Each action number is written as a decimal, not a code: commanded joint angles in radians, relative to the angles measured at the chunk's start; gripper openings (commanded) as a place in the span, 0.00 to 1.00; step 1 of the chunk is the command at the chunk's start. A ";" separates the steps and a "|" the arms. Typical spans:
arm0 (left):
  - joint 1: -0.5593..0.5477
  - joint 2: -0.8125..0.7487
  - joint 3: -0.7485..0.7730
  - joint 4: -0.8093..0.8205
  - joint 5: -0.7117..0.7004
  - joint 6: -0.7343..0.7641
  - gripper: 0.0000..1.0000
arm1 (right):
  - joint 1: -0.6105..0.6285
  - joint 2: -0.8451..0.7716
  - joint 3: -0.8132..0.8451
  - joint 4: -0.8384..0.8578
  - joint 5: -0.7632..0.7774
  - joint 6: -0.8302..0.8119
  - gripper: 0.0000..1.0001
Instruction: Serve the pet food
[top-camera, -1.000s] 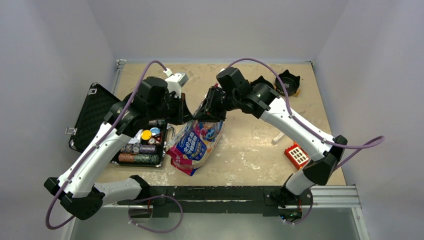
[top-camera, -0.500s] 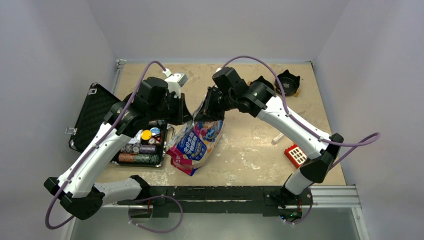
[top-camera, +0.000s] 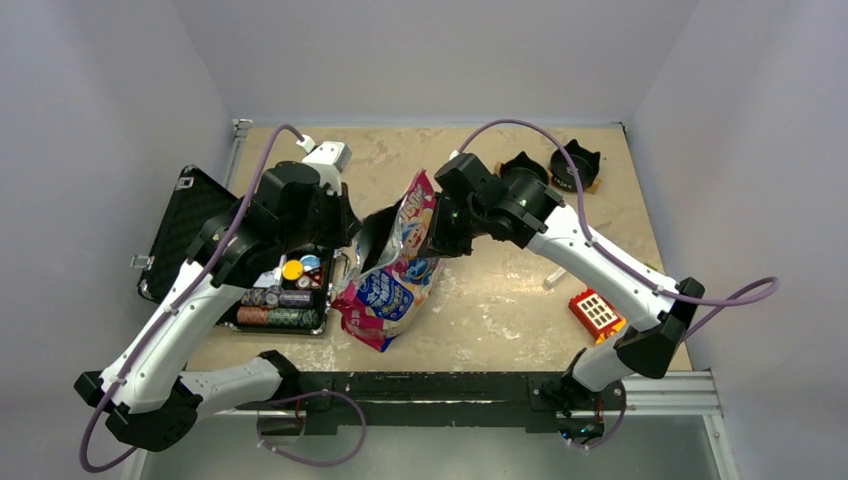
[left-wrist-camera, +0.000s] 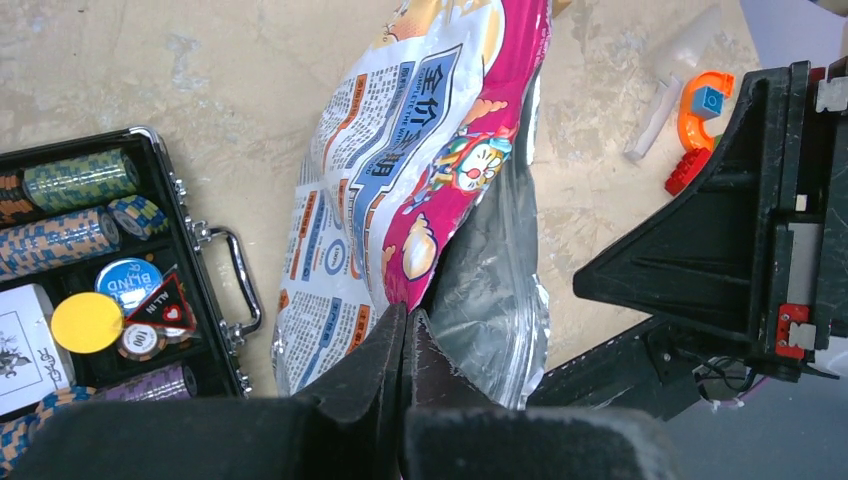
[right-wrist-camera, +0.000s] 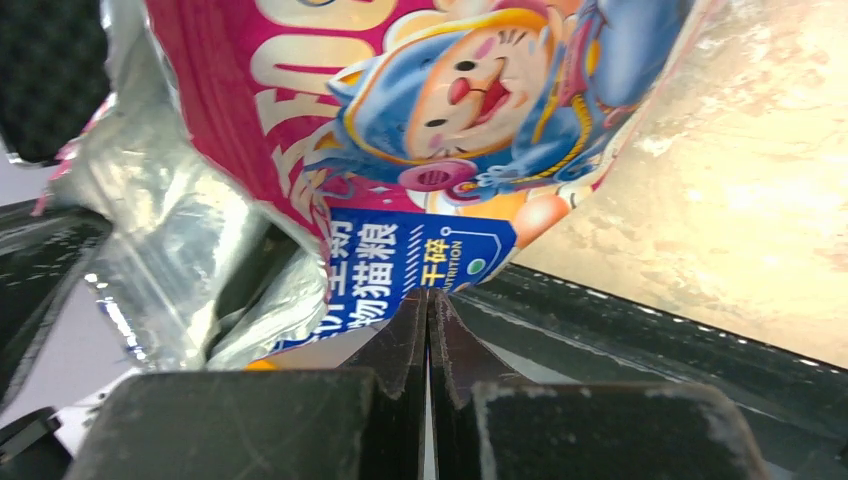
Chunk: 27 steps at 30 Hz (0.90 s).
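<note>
The pink-blue-white cartoon-printed foil bag (top-camera: 395, 285) stands in the middle of the table, its mouth spread wide and its silver lining showing. My left gripper (top-camera: 352, 228) is shut on the bag's left mouth edge; in the left wrist view its fingertips (left-wrist-camera: 405, 315) pinch the pink rim of the bag (left-wrist-camera: 400, 170). On the opposite side, my right gripper (top-camera: 432, 240) is shut on nothing, tips (right-wrist-camera: 428, 295) meeting just outside the blue printed part of the bag (right-wrist-camera: 450, 100). The pet food itself is hidden inside the bag.
An open black case of poker chips (top-camera: 270, 290) lies left of the bag, its lid (top-camera: 185, 235) tipped back. Two black bowls (top-camera: 575, 165) sit at the far right. A red toy block (top-camera: 597, 310) and a small white piece (top-camera: 555, 278) lie at the right.
The right gripper has closed empty beside the bag. The two grippers have drawn apart, the left one going left, and the bag's mouth now gapes open with its top flap raised.
</note>
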 joint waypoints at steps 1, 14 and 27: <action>0.004 -0.057 0.030 0.030 0.019 0.026 0.00 | 0.002 -0.049 -0.016 -0.001 0.059 -0.066 0.00; 0.004 -0.036 0.018 0.064 0.164 -0.022 0.00 | 0.003 -0.032 0.081 0.155 -0.069 -0.196 0.56; 0.004 -0.030 -0.002 0.057 0.183 -0.045 0.00 | 0.006 0.065 0.067 0.131 -0.109 -0.187 0.40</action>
